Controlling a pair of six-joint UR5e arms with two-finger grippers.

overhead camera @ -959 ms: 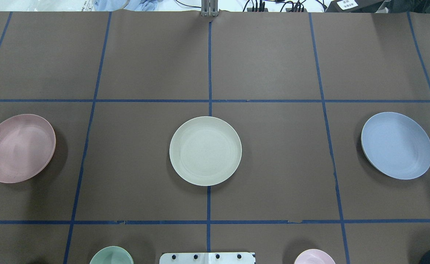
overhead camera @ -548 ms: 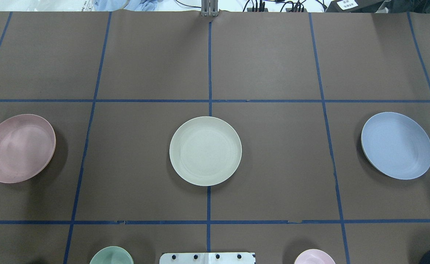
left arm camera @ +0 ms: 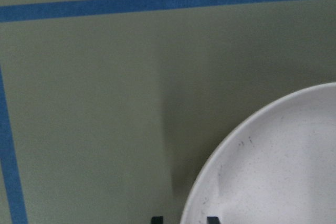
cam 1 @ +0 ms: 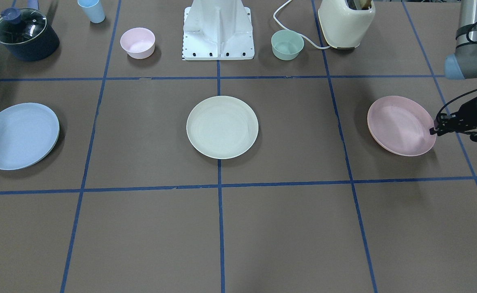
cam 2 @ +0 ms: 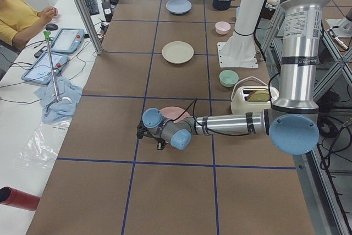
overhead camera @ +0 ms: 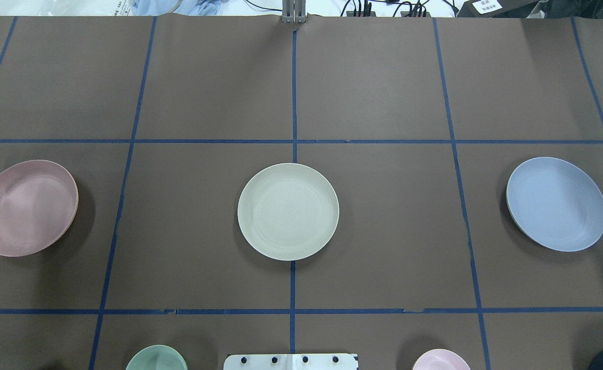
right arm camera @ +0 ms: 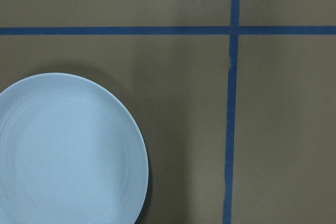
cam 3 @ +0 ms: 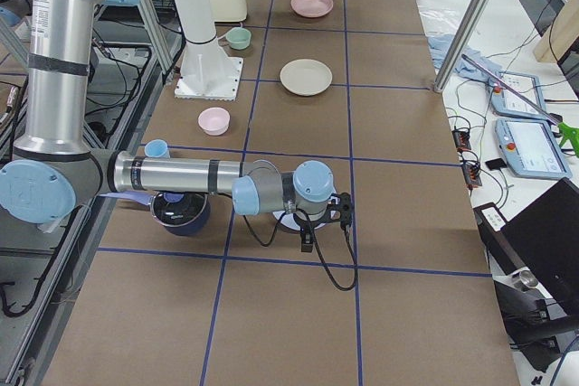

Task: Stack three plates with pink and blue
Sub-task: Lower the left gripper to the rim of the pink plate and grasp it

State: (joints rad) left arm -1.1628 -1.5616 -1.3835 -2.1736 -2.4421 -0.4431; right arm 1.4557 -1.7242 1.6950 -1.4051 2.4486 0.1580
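Three plates lie apart in a row: the pale pink plate (overhead camera: 26,208) at the left, the cream-white plate (overhead camera: 288,211) in the middle, the light blue plate (overhead camera: 556,203) at the right. My left gripper (cam 1: 432,131) is low at the pink plate's (cam 1: 399,124) outer rim. In the left wrist view its two fingertips (left arm camera: 212,219) stand apart, one on each side of the rim, so it is open. My right gripper (cam 3: 308,240) hovers over the blue plate (right arm camera: 65,150). It is open.
Near the robot base (cam 1: 218,30) stand a small pink bowl (cam 1: 137,42), a green bowl (cam 1: 287,44), a cream toaster (cam 1: 346,22), a lidded dark pot (cam 1: 25,33) and a light blue cup (cam 1: 92,10). Blue tape lines grid the brown table.
My left gripper's tip has dropped a little at the pink plate's outer rim. None of the three plates has moved.
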